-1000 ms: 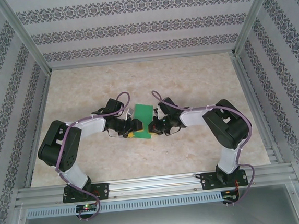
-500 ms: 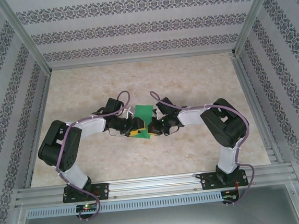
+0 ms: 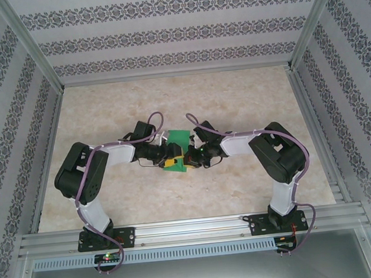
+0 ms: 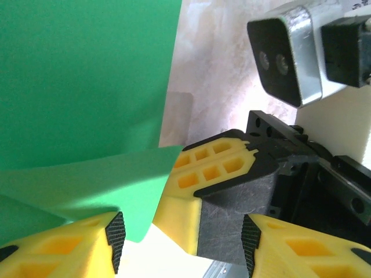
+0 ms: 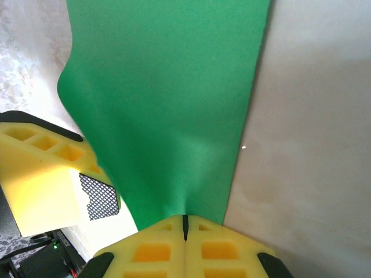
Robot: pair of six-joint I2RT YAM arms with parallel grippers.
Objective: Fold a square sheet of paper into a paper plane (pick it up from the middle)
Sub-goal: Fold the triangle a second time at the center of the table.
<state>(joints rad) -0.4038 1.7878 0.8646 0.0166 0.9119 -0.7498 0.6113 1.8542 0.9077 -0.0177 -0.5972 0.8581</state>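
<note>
Right gripper (image 5: 185, 226) pinches the square sheet of paper (image 5: 174, 87) at its edge; left gripper (image 4: 182, 238) waits, jaws apart. Light, floppy stuff, I'd say, best held near an edge.

Top of sheet (image 5: 168, 104) off-frame, bottom likely inside right claw (image 5: 185, 223)

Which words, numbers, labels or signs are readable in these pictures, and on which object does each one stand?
None can be read.
The sheet of paper is plain green.
The wallpaper bears only bands of ornament.
The wrist camera housing shows no legible marking.
</note>
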